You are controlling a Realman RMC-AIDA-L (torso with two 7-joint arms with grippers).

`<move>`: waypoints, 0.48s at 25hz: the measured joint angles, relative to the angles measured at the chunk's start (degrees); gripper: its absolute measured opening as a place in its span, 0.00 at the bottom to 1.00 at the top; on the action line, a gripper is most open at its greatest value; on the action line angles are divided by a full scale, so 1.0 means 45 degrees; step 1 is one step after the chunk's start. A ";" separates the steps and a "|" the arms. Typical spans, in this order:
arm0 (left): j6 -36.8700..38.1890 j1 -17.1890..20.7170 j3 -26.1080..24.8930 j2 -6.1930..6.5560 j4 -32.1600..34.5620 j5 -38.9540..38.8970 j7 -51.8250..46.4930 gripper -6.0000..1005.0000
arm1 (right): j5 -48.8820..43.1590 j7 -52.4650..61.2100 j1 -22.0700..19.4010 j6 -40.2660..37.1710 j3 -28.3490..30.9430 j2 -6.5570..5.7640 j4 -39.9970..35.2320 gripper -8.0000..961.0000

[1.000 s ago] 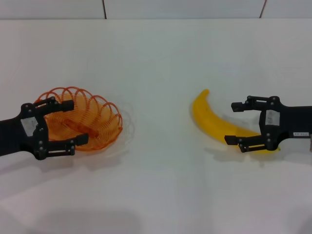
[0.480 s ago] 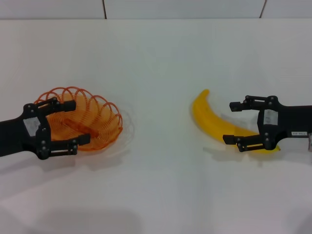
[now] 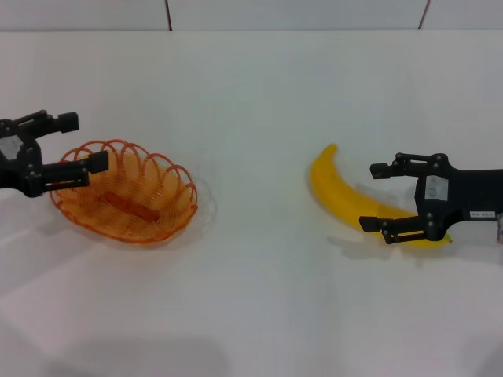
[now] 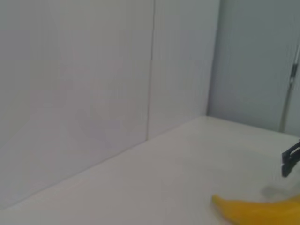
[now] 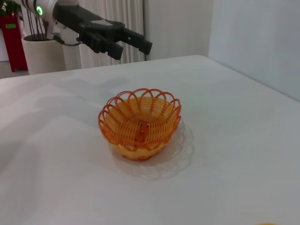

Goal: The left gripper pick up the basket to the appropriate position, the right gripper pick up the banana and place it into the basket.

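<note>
A white table fills the head view, with a pale wall running along its far edge.

At the far left, the left gripper hangs in the air above and just outside the left end of the basket. Its two black fingers are spread apart and hold nothing. In the head view the lower fingertip overlaps the basket's rim; the right wrist view shows the gripper raised clear of the basket, behind it, not touching.

The basket is a small oval of orange looped wire with a scalloped rim, see-through. It sits upright on the table's left half and is empty. In the right wrist view, the basket rests on the white surface with a faint lacy shadow beside it, and the left gripper floats behind and above it on its black arm. Farther back in that view are a pale curtain and a white planter.

To the right, well apart from the basket, the banana lies flat on the table — bright yellow, curved, its pointed tip aimed toward the far wall.

At the far right, the right gripper, black with a small white label, reaches in from the right edge. Its fingers are apart and above the banana's near end — only the lower one over it — not closed on it.

The left wrist view shows mostly wall and table, with the banana's tip and one dark right fingertip above it.
</note>
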 joint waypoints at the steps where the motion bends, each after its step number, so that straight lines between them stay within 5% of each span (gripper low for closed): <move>1: -0.0007 0.0031 0.0053 -0.0021 0.0118 0.0018 -0.0006 0.90 | 0.0000 -0.0001 -0.0001 0.0000 0.0000 0.0000 0.0001 0.93; 12: 0.0156 0.0444 0.0479 -0.0391 0.0278 0.0658 0.2813 0.90 | 0.0001 -0.0001 -0.0004 -0.0128 -0.0034 0.0000 0.0000 0.93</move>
